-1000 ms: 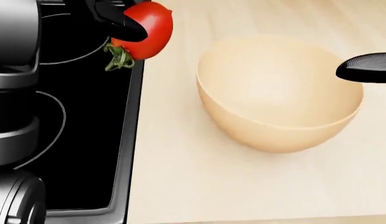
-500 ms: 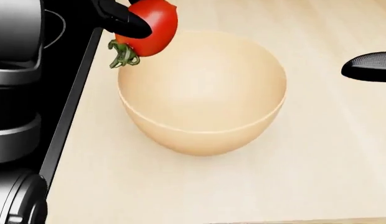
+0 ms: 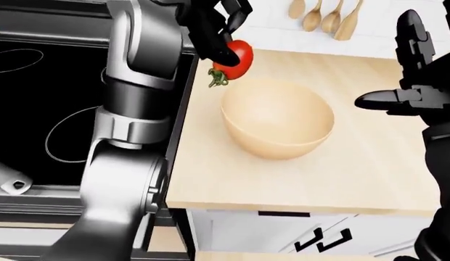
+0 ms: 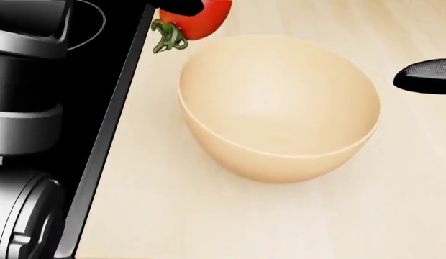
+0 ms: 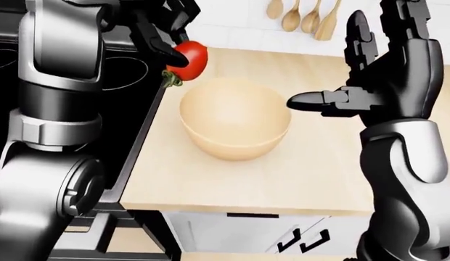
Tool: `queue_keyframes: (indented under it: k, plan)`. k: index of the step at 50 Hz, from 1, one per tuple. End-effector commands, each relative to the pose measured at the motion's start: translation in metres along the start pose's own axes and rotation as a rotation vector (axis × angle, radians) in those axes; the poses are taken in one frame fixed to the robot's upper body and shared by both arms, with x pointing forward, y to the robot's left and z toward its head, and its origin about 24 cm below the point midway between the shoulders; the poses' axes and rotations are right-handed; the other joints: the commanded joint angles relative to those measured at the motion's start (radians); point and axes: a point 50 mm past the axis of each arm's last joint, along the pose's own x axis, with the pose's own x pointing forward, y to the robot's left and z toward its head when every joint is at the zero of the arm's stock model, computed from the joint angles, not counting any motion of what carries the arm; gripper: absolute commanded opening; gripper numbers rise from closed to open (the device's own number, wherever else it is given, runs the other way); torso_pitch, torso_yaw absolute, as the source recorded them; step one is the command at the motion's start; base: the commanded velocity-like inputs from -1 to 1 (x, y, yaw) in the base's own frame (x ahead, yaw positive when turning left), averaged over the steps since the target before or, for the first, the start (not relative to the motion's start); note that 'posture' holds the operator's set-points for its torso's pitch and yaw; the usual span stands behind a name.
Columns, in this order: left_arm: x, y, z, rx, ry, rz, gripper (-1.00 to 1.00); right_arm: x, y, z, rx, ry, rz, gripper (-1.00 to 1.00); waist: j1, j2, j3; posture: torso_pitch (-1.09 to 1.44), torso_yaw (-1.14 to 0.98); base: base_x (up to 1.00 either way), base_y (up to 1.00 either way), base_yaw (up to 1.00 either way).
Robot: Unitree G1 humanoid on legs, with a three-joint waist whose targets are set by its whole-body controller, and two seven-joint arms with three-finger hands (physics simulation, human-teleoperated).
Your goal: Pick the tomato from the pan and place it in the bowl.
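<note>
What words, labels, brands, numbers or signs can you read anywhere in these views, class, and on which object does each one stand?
None: no view shows any readable text.
The tomato in the left hand, the bowl, the stove, the counter and the wooden spoons are all plain.
The open right hand carries no marking either.

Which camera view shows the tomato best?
The left-eye view: the whole tomato shows with its green stem, gripped by the left hand above the bowl's far rim. The right-eye view shows nearly the same. The head view crops it at the top edge.
</note>
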Motion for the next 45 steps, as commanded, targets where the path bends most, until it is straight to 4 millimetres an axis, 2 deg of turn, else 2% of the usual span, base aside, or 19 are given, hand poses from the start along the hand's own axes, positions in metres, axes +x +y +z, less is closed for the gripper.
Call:
queue_keyframes:
  k: [1,10,18,24,25,27,45]
  plan:
    - [-0.009,0.011,0.021,0.036,-0.068,0.059,-1.00,0.000,-0.001,0.015,-0.014,-0.077,-0.002,1.00,0.000,-0.002,-0.029,0.00,0.00,0.00,0.00,0.00]
    - [0.005,0.008,0.036,0.030,-0.101,0.055,-1.00,0.000,-0.004,0.018,-0.011,-0.083,-0.016,1.00,0.003,-0.006,-0.029,0.00,0.00,0.00,0.00,0.00]
    - [0.017,-0.007,0.041,0.033,-0.111,0.017,-1.00,0.001,-0.007,0.020,-0.007,-0.087,-0.029,1.00,0.004,-0.011,-0.028,0.00,0.00,0.00,0.00,0.00]
    - [0.028,-0.021,0.038,0.037,-0.107,-0.015,-1.00,0.001,-0.009,0.023,-0.002,-0.091,-0.035,1.00,0.005,-0.015,-0.028,0.00,0.00,0.00,0.00,0.00]
    - [0.044,-0.037,0.031,0.033,-0.096,-0.041,-1.00,0.000,-0.010,0.023,-0.002,-0.092,-0.037,1.00,0.005,-0.016,-0.028,0.00,0.00,0.00,0.00,0.00]
    - [0.049,-0.042,0.029,0.028,-0.095,-0.048,-1.00,-0.001,-0.010,0.023,-0.002,-0.090,-0.038,1.00,0.007,-0.020,-0.029,0.00,0.00,0.00,0.00,0.00]
    - [0.064,-0.067,0.025,0.032,-0.093,-0.087,-1.00,0.000,-0.012,0.025,-0.002,-0.089,-0.043,1.00,0.007,-0.030,-0.034,0.00,0.00,0.00,0.00,0.00]
